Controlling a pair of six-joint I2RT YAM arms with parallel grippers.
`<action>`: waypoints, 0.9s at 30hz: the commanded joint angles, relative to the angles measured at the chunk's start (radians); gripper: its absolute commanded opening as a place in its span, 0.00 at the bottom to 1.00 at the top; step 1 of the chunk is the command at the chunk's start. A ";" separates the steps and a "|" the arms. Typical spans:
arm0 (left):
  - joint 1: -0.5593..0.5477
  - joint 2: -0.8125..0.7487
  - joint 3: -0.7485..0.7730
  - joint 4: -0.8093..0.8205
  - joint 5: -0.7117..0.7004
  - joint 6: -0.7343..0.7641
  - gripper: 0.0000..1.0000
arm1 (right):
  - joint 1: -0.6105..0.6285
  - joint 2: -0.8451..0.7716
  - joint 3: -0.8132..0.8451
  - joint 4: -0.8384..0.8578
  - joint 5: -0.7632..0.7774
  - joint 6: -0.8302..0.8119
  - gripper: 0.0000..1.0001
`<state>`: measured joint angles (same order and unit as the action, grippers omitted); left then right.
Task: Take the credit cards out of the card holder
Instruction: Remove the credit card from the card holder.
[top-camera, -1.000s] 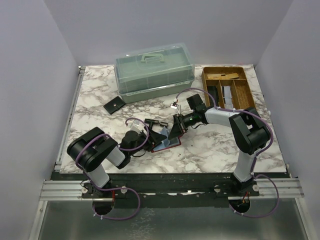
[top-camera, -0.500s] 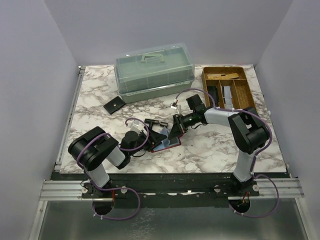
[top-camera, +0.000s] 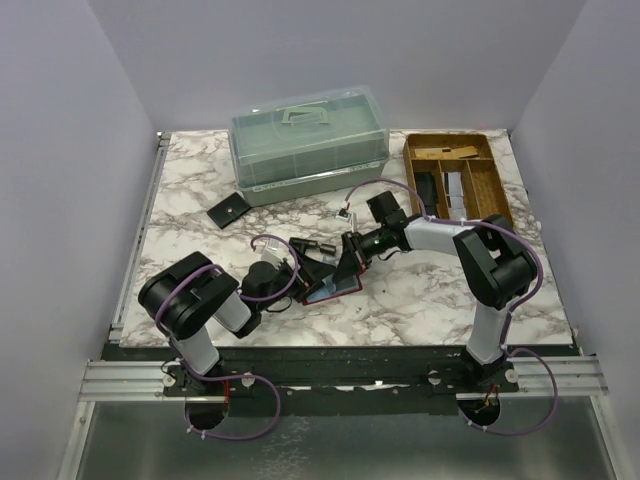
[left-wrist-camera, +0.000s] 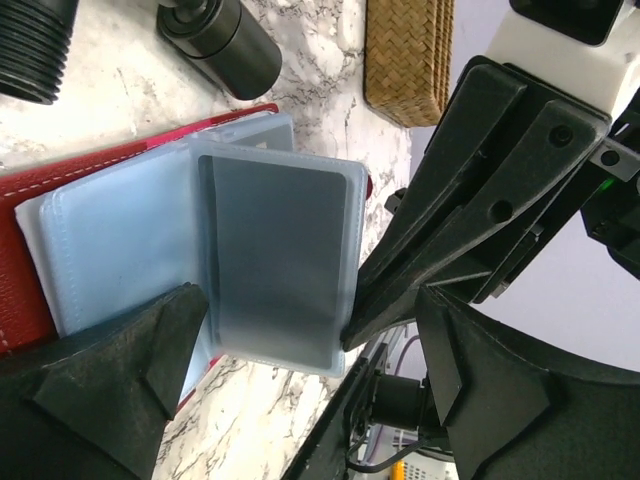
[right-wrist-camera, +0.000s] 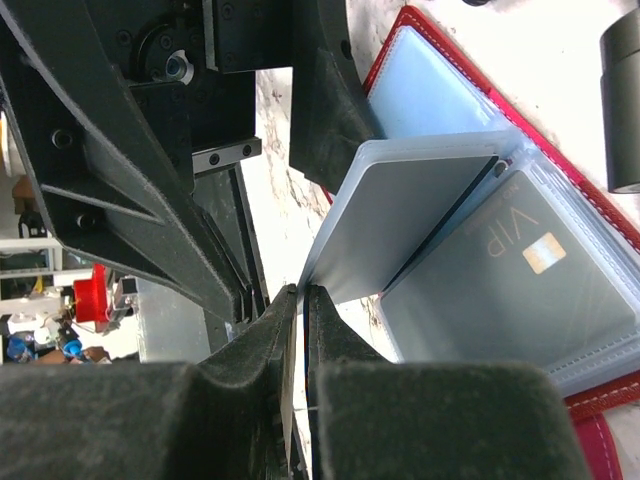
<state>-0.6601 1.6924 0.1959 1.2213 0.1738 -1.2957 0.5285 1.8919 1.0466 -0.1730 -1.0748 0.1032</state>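
Hidden: card holder (top-camera: 338, 289) mostly covered from top; card print hazy.
Cards: credit cards (right-wrist-camera: 520, 265) grey, one "VIP" w/ chip, tucked in open red holder.
L gripper (left-wrist-camera: 310, 297): fingers wide.
R gripper (right-wrist-camera: 302, 292): nipping raised sleeve (right-wrist-camera: 400, 215) corner.

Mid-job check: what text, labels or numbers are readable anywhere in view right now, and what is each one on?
"VIP": on the grey card in a clear pocket of the red card holder, right wrist view.
Lifted sleeve: no readable text.
Everywhere else in the three views: nothing legible.
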 joint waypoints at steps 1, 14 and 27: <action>0.014 0.056 -0.015 -0.108 -0.033 0.034 0.99 | 0.018 0.019 0.010 -0.016 0.018 -0.037 0.09; 0.046 0.087 -0.018 -0.102 -0.015 0.029 0.72 | 0.017 0.036 0.019 -0.038 0.076 -0.039 0.10; 0.063 0.126 -0.028 -0.059 0.011 0.018 0.47 | 0.018 0.027 0.027 -0.051 0.079 -0.047 0.24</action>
<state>-0.6075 1.7706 0.2001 1.2762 0.1951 -1.3132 0.5377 1.9121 1.0611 -0.1982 -1.0214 0.0765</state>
